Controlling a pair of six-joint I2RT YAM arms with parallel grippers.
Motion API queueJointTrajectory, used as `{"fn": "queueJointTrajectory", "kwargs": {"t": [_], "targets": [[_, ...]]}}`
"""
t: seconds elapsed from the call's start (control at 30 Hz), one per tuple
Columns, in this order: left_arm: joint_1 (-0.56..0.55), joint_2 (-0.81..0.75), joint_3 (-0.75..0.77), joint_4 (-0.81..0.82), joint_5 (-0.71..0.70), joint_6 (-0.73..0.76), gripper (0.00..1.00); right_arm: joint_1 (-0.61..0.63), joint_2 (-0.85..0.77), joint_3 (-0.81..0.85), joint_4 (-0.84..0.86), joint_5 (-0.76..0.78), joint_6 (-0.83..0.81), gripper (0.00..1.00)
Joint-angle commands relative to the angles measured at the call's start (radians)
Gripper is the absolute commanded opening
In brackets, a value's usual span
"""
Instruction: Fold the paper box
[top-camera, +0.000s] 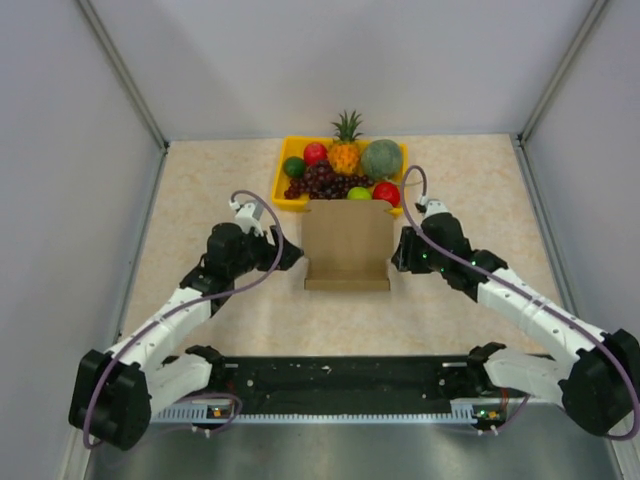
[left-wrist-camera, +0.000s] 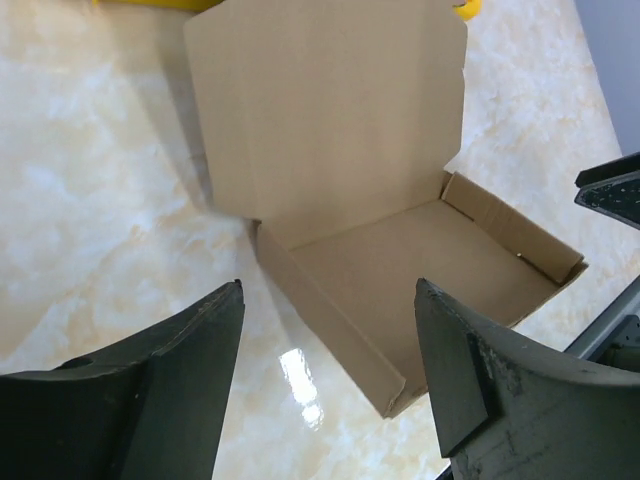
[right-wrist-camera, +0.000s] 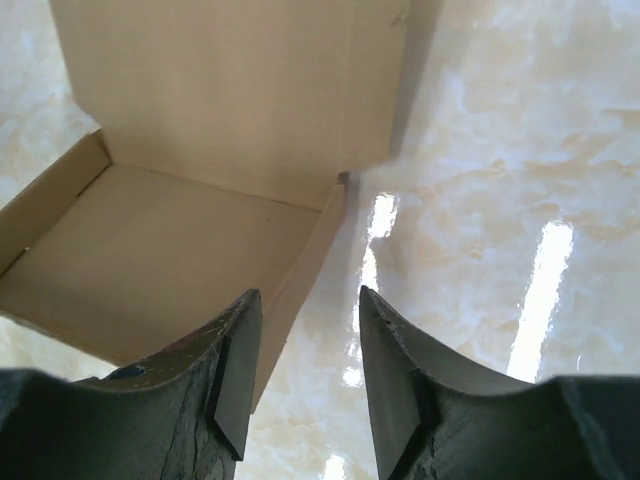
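Top view: the box (top-camera: 347, 245) sat on the table (top-camera: 200, 190) just in front of the fruit tray (top-camera: 282, 182). Its lid flap was raised, the left claw (top-camera: 291, 251) was close to its left wall and the right claw (top-camera: 401, 251) close to its right wall; contact could not be judged from above. Left wrist view: the left claw's jaws were wide apart and empty, framing the shallow interior, low side walls and upright lid that the top view flattened. Right wrist view: the right claw's jaws were apart by a narrower gap and gripped nothing, with the box's right wall just beyond them.
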Motion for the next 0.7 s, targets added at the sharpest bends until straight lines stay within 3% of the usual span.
{"fn": "queueJointTrajectory", "kwargs": {"t": [0.0, 0.1, 0.13, 0.2, 0.23, 0.33, 0.43, 0.47, 0.67], "targets": [[0.029, 0.079, 0.09, -0.044, 0.082, 0.037, 0.73, -0.035, 0.02, 0.077, -0.108, -0.129, -0.071, 0.45], [0.058, 0.088, 0.159, -0.046, 0.068, 0.023, 0.74, -0.115, 0.013, 0.117, -0.128, -0.178, 0.022, 0.5], [0.058, 0.093, 0.173, -0.046, 0.042, 0.005, 0.75, -0.162, 0.011, 0.122, -0.123, -0.217, 0.028, 0.66], [0.068, 0.123, 0.235, -0.046, 0.057, 0.012, 0.79, -0.224, 0.049, 0.139, -0.055, -0.325, -0.059, 0.75], [0.087, 0.189, 0.271, -0.084, 0.15, 0.058, 0.79, -0.297, 0.082, 0.156, -0.028, -0.46, -0.1, 0.78], [0.147, 0.333, 0.423, -0.157, 0.36, 0.115, 0.8, -0.389, 0.273, 0.255, 0.0, -0.692, -0.231, 0.78], [0.202, 0.482, 0.508, -0.136, 0.411, 0.106, 0.79, -0.448, 0.449, 0.341, 0.059, -0.818, -0.311, 0.78], [0.221, 0.516, 0.533, -0.13, 0.496, 0.094, 0.78, -0.454, 0.491, 0.399, 0.05, -0.84, -0.344, 0.77], [0.269, 0.719, 0.587, 0.028, 0.614, 0.092, 0.8, -0.454, 0.73, 0.513, 0.176, -0.943, -0.302, 0.75]]}}
